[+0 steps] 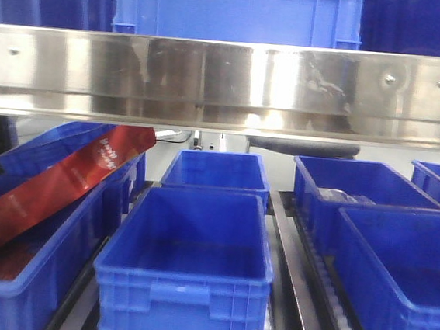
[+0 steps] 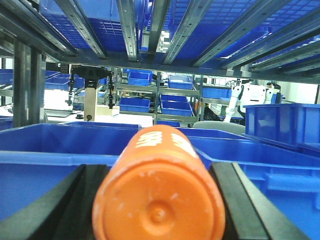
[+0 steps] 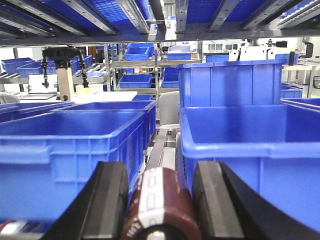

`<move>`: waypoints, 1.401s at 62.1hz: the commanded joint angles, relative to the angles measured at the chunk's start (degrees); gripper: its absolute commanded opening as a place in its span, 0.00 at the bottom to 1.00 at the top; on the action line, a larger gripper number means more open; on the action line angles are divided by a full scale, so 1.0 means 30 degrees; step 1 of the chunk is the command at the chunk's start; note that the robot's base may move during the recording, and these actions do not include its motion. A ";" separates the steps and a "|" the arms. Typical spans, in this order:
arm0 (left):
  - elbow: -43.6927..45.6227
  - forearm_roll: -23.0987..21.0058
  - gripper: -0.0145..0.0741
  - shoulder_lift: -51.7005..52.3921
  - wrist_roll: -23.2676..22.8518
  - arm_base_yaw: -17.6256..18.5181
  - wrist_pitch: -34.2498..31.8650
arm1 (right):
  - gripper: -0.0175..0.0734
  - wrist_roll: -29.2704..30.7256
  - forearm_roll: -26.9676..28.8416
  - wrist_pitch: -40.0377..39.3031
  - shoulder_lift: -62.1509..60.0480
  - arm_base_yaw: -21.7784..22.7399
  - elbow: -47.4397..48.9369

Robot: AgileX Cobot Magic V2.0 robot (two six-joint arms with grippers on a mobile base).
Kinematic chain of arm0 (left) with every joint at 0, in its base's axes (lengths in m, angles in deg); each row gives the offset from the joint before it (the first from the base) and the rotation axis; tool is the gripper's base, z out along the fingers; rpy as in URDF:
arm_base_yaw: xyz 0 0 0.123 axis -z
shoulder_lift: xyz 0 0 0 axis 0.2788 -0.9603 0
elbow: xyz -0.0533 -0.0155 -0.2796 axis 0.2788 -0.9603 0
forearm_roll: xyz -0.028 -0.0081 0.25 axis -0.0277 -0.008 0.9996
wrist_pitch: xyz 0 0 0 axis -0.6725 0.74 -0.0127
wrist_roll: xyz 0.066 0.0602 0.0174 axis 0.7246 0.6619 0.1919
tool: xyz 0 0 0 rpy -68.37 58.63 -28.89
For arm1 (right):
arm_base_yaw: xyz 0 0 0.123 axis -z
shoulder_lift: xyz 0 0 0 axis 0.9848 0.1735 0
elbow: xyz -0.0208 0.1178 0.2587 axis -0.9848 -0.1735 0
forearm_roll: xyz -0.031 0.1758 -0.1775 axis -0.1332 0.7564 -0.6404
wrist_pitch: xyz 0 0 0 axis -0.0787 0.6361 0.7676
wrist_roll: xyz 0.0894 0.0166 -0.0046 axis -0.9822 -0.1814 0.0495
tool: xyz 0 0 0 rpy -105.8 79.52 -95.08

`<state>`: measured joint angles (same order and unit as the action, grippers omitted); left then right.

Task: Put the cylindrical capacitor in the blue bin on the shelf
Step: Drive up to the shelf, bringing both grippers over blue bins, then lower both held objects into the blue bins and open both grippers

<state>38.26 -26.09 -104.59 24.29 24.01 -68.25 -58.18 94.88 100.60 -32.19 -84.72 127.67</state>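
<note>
Closest to the right wrist lens is a maroon cylindrical capacitor with a pale printed stripe [image 3: 162, 200], lying lengthwise between the black fingers [image 3: 107, 195] of the right claw [image 3: 160, 175]. Both fingers press against its sides, so that claw is closed around it. I see it held low, level with the walls of two blue plastic bins, one [image 3: 65, 150] to its left and another [image 3: 250, 155] to its right, with a steel track [image 3: 160, 142] running away between them. The capacitor is outside every bin.

On the left wrist view an orange cylinder with white lettering [image 2: 157, 200] fills the lower frame, its dimpled round end towards me. The left claw [image 2: 150, 172] grips it, black fingers [image 2: 47, 210] tight on either side. Just beyond it is the wall of a blue bin [image 2: 60, 132], and steel rails of the level above run overhead.

From the front camera I see neither claw. The shelf's shiny brushed-steel front rail [image 1: 228, 84] crosses the whole width, scuffed and reflective, with a blue bin [image 1: 235, 10] standing above it. Below it sit rows of open blue bins, the nearest in the middle [image 1: 184, 290]. The left bin [image 1: 4, 300] holds a long red printed packet [image 1: 54, 184] leaning out over its rim.
</note>
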 commanded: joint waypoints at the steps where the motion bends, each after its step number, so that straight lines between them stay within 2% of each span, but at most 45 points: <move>1: 0.0039 0.0106 0.04 0.0058 0.0001 -0.0029 -0.0329 | 0.01 0.0062 0.0021 -0.0439 -0.0088 0.0014 0.0021; 87: 0.0039 0.0106 0.04 0.0058 0.0001 -0.0029 -0.0530 | 0.01 0.0062 0.0021 -0.0439 -0.0088 0.0014 0.0021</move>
<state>38.26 -26.09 -104.59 24.29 24.01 -68.25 -58.18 94.88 100.60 -32.19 -84.72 127.67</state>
